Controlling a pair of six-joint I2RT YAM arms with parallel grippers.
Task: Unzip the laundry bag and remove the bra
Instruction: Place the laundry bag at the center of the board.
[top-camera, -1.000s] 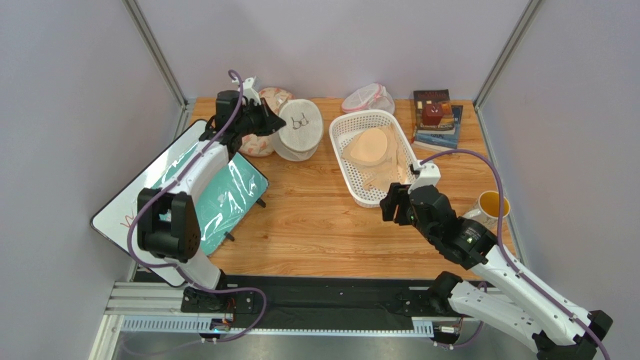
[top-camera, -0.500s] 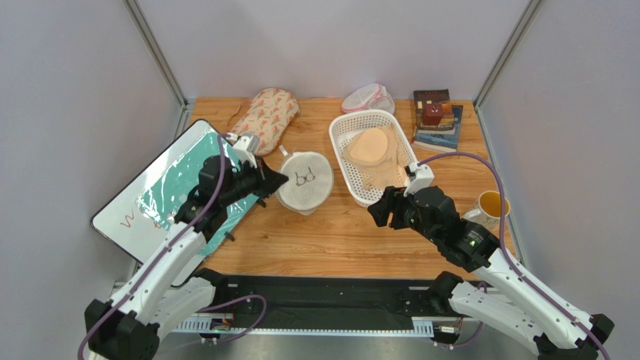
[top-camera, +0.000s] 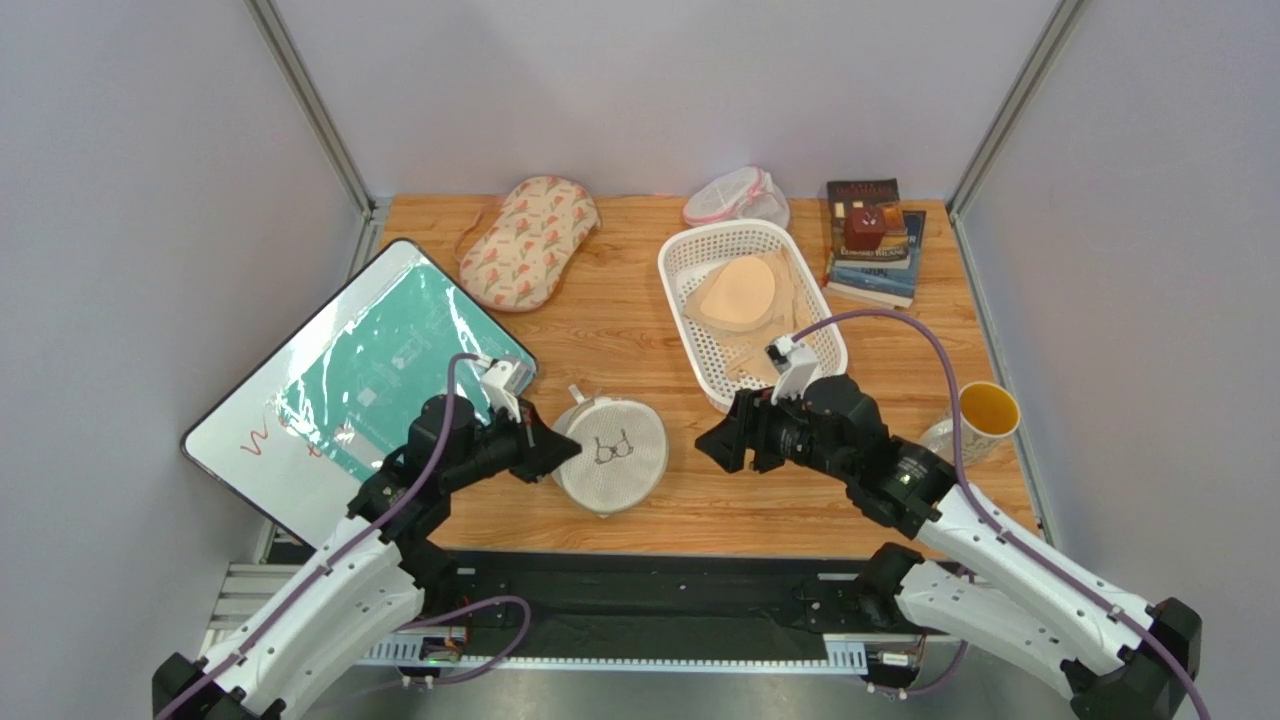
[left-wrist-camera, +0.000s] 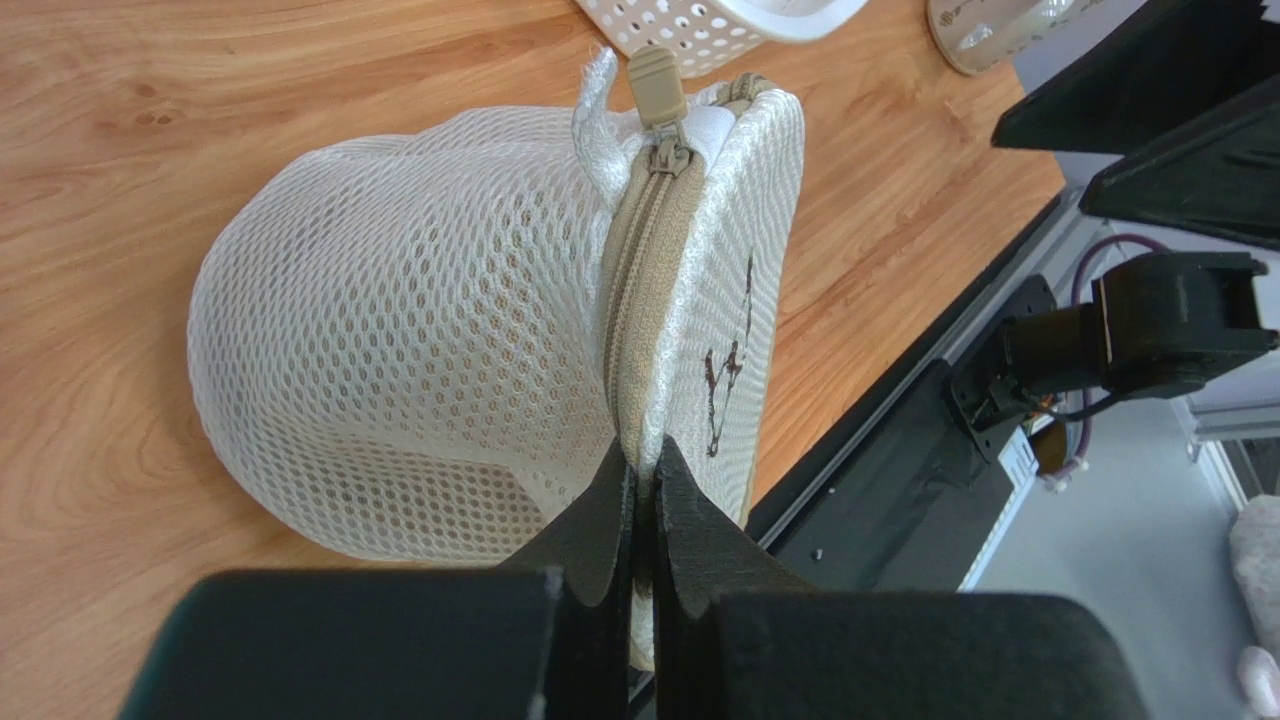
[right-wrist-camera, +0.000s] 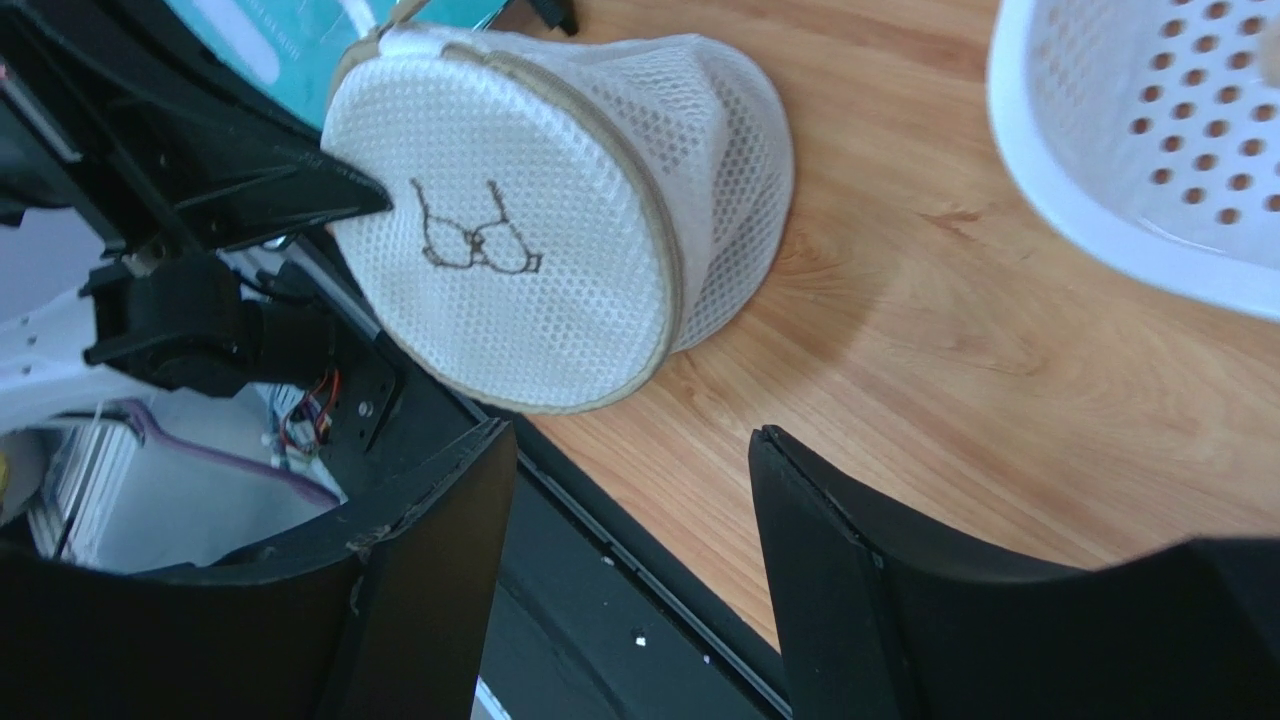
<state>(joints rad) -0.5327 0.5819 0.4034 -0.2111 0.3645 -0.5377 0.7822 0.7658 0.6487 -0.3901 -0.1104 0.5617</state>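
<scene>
My left gripper (left-wrist-camera: 642, 468) is clamped on the zipped rim of the laundry bag (top-camera: 612, 453), which sits at the near edge of the table (top-camera: 759, 510). My right gripper (top-camera: 721, 447) hangs just beside the bag, fingers apart, nothing held.

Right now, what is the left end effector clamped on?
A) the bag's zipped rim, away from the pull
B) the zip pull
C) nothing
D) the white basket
A: in the left wrist view the left end effector is shut on the zipped rim of the bag, while the zip pull sits free at the far end.
</scene>
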